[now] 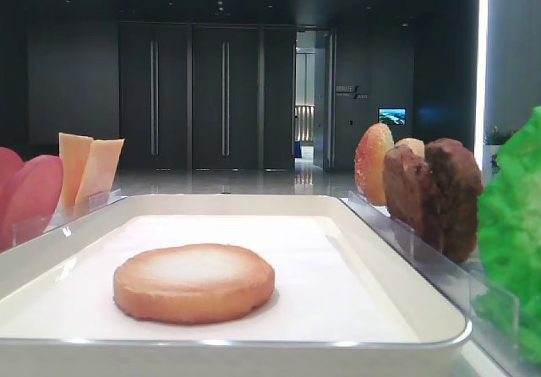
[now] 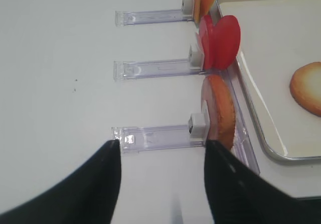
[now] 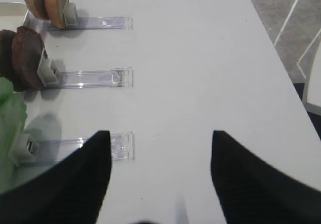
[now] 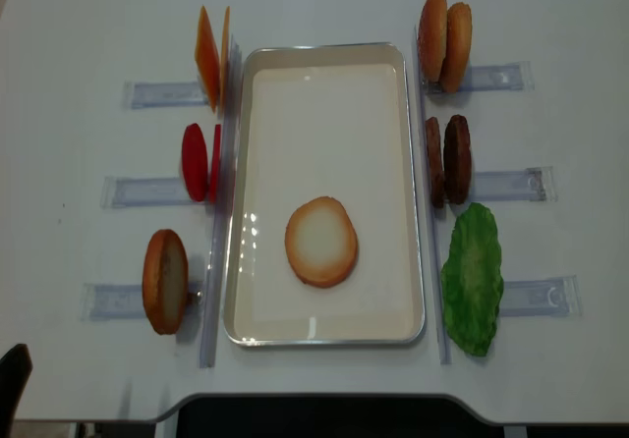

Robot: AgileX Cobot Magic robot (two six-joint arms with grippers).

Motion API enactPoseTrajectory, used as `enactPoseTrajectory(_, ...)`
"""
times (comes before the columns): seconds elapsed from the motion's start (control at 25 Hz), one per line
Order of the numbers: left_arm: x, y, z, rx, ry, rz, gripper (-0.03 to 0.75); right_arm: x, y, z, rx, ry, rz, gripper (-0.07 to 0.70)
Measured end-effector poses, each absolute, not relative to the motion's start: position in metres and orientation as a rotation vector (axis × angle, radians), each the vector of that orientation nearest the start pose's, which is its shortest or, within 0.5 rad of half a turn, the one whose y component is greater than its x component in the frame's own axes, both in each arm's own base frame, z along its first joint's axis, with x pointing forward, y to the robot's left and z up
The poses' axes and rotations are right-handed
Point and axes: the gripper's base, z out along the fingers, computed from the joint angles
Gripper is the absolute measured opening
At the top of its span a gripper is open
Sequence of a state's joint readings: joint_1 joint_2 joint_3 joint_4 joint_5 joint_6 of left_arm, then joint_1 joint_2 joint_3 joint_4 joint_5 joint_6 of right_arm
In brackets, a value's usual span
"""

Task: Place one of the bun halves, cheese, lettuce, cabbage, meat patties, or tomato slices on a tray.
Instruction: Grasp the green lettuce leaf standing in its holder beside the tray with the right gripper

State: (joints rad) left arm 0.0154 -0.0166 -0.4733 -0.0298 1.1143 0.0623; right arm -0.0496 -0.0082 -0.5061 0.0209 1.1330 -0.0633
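Item, near edge: the right gripper [image 3: 161, 176] is seen from its wrist view with both dark fingers spread wide apart, nothing between them, hung over bare white table [image 4: 550, 379]. The left gripper [image 2: 163, 181] is likewise shown with fingers parted, empty, above the nearest clear rack [image 2: 155, 137] on its side.

Item, left racks: one bun half [image 4: 164, 280] is stood on edge in the nearest rack; the tomato slices [image 4: 200, 161] are held upright in the middle rack; the cheese [image 4: 212, 57] is set upright in the farthest.

Item, centre: the tray [image 4: 414, 261] is laid lengthwise between the two rows of racks. One bun half [image 4: 320, 241] is lain flat on its liner, pale face up, in the nearer half (about on the midline).

Item, right racks: the lettuce [image 4: 472, 277] is propped nearest, just beside the tray rim; the meat patties [image 4: 447, 159] are stood as a pair in the middle; two further bun halves [image 4: 444, 40] are stood on edge at the far end.
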Motion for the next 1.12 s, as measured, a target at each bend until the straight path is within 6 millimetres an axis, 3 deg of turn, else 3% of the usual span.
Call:
enactPoseTrajectory(0.84,-0.007,-0.003,0.266,0.052,2.107,0.010,0.409,-0.012,0.002,0.281,-0.017,2.088,-0.055,0.416)
enactPoseTrajectory(1.12,-0.007,-0.003,0.266,0.052,2.106,0.011,0.409,0.026,0.001,0.295,-0.006,2.309,-0.013,0.416)
